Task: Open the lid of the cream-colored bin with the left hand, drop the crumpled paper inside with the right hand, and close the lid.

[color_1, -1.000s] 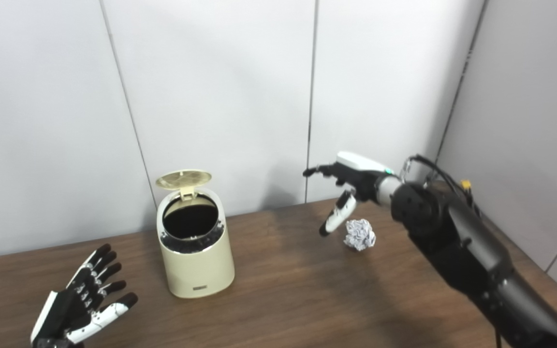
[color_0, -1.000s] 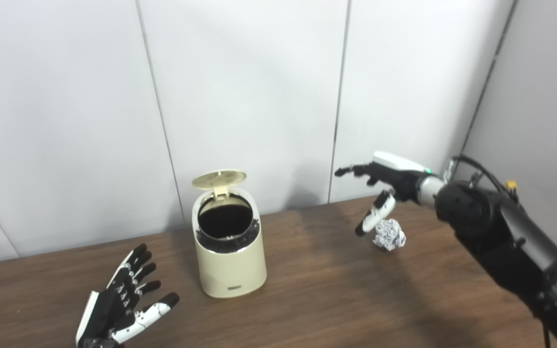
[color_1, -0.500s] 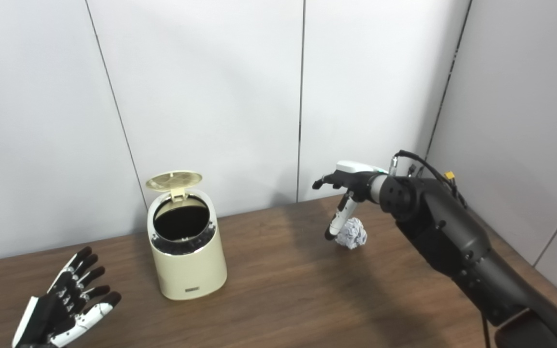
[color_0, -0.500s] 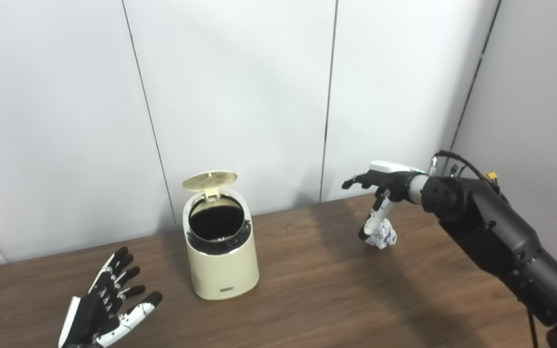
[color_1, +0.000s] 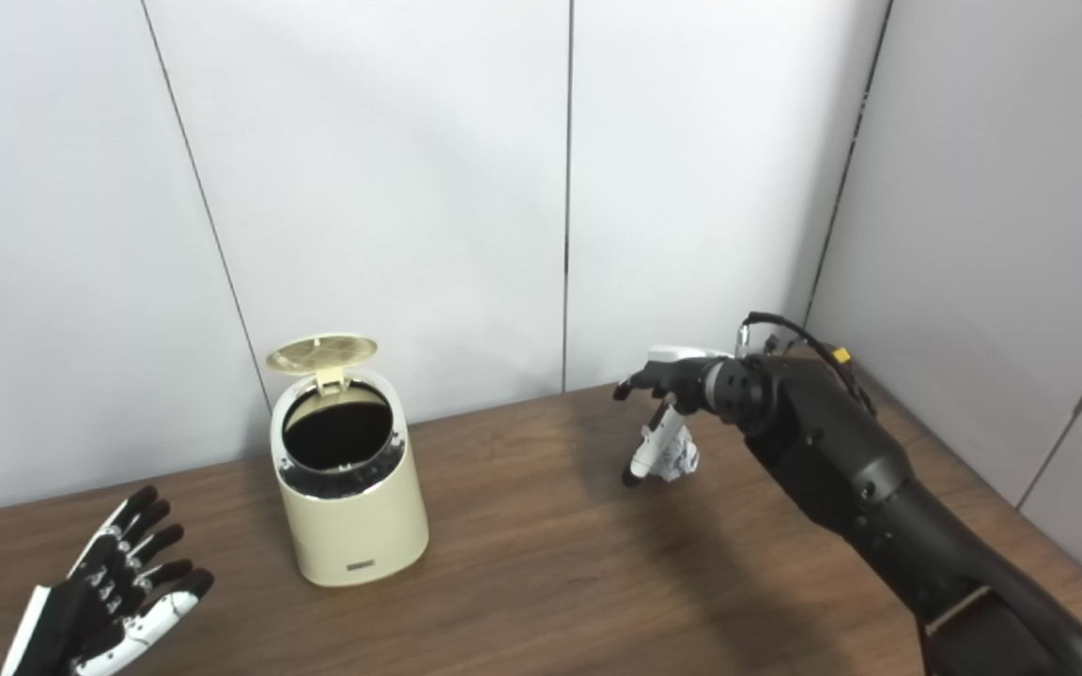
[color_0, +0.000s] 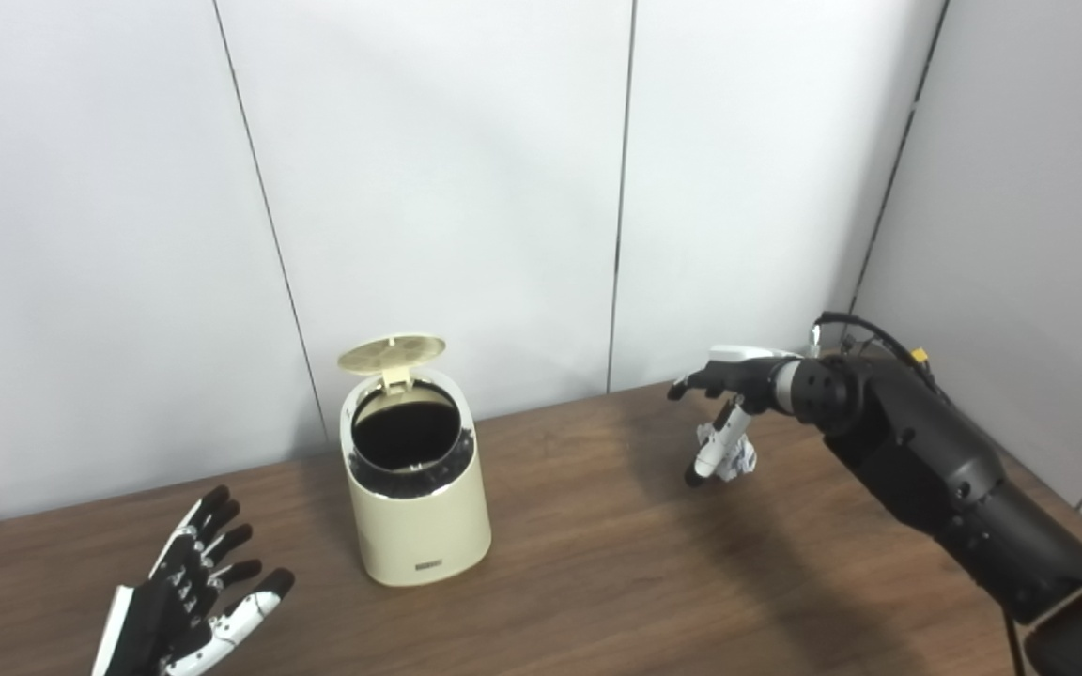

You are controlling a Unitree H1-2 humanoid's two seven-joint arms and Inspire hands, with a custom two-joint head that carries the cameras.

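The left hand (color_0: 179,610) lies low over the wooden table (color_0: 597,582) with its fingers spread apart and nothing in it. To its right, near but not touching, stands one cream-colored bin (color_0: 414,498) — upright, its one lid (color_0: 391,352) tipped up at the back edge and the dark inside showing. Well apart to the right of the bin, the right hand (color_0: 724,399) reaches down to the table's far side. One ball of crumpled paper (color_1: 682,455) sits on the table directly under this hand. The thumb (color_0: 710,451) points down and lies against the paper's left side, while the other fingers extend forward above it, uncurled. The hand is spread and has no grasp closed on the paper — whether the other fingers touch it cannot be told. Behind everything stand plain white wall panels (color_0: 438,169).
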